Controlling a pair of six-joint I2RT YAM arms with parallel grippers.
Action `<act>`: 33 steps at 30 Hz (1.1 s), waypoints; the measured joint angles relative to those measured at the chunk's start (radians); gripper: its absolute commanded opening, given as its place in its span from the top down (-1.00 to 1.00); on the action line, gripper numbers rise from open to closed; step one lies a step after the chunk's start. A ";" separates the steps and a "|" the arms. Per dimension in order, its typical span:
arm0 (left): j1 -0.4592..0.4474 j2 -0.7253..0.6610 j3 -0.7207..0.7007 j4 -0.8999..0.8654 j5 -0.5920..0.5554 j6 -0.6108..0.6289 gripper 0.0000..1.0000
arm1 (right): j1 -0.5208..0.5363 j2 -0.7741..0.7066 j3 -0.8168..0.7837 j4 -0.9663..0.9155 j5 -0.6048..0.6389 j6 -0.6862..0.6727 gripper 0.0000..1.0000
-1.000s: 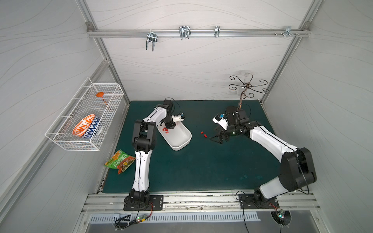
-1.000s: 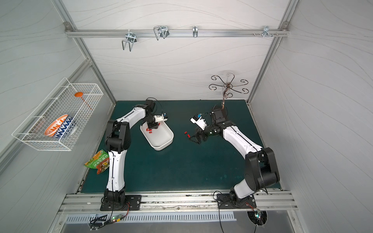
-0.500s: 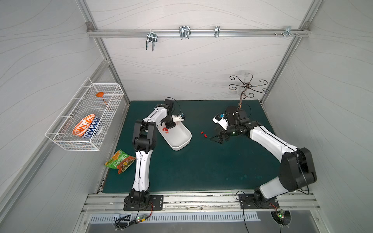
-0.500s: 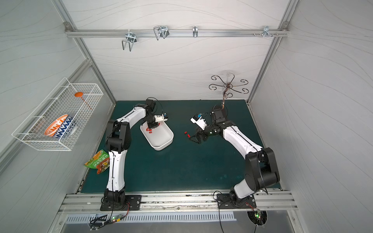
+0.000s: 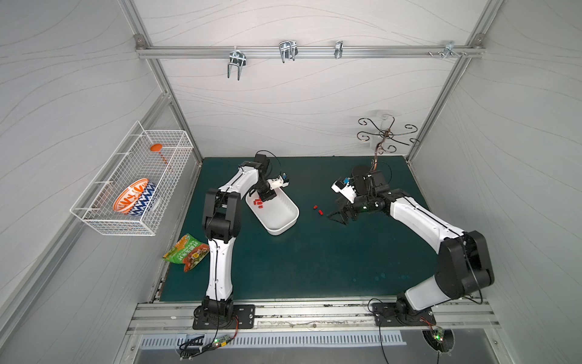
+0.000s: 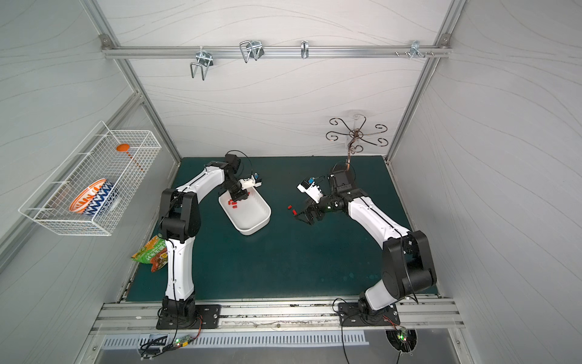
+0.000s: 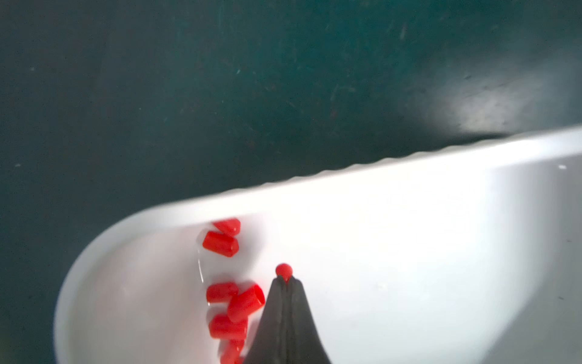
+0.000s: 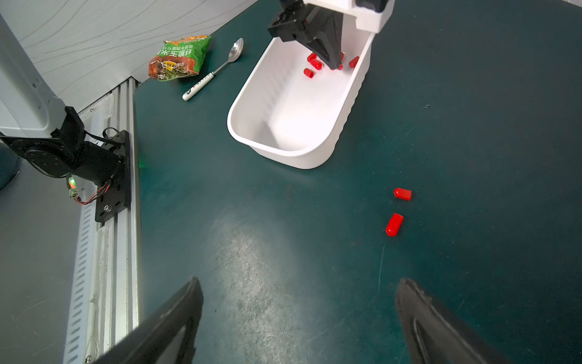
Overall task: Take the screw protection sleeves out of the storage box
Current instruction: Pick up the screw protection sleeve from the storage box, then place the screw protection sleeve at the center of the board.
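Note:
The white storage box [image 5: 285,227] [image 6: 256,228] [image 8: 283,151] lies on the green mat, left of centre. Several red screw protection sleeves [image 5: 259,203] [image 7: 220,244] [image 8: 309,73] are clustered at its far end. My left gripper [image 5: 263,199] [image 7: 285,279] reaches down into that end and is shut on one sleeve [image 7: 283,270], whose red tip pokes out past the fingertips. Two more sleeves [image 5: 315,207] [image 8: 402,193] [image 8: 394,224] lie on the mat between the box and my right gripper [image 5: 338,217] [image 8: 297,280]. It hovers low over the mat, open, with nothing between its fingers.
A green snack packet [image 5: 186,252] [image 8: 179,58] and a spoon [image 8: 220,67] lie by the mat's left edge. On the left wall hangs a wire basket [image 5: 132,179] holding a bowl. An ornate metal stand [image 5: 382,141] rises at the back right. The metal rail [image 5: 315,315] runs along the front.
My left gripper's jaws have closed on a sleeve inside the box. The right arm has stayed where it was, open.

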State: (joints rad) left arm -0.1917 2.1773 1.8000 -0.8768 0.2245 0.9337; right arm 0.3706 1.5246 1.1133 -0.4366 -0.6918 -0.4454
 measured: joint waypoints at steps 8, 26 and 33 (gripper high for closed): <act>0.000 -0.210 -0.159 -0.005 0.090 -0.101 1.00 | -0.001 -0.007 0.000 0.000 0.001 -0.001 -0.98; -0.126 -0.499 -0.292 -0.095 0.257 -0.286 1.00 | -0.145 -0.002 0.122 -0.090 -0.077 0.050 -0.98; -0.265 -0.444 -0.227 -0.093 0.262 -0.312 1.00 | -0.231 -0.049 0.013 -0.055 -0.072 0.072 -0.98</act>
State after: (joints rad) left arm -0.4564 1.7329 1.5734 -0.9695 0.4870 0.6220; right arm 0.1398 1.4757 1.1267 -0.4911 -0.7639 -0.3729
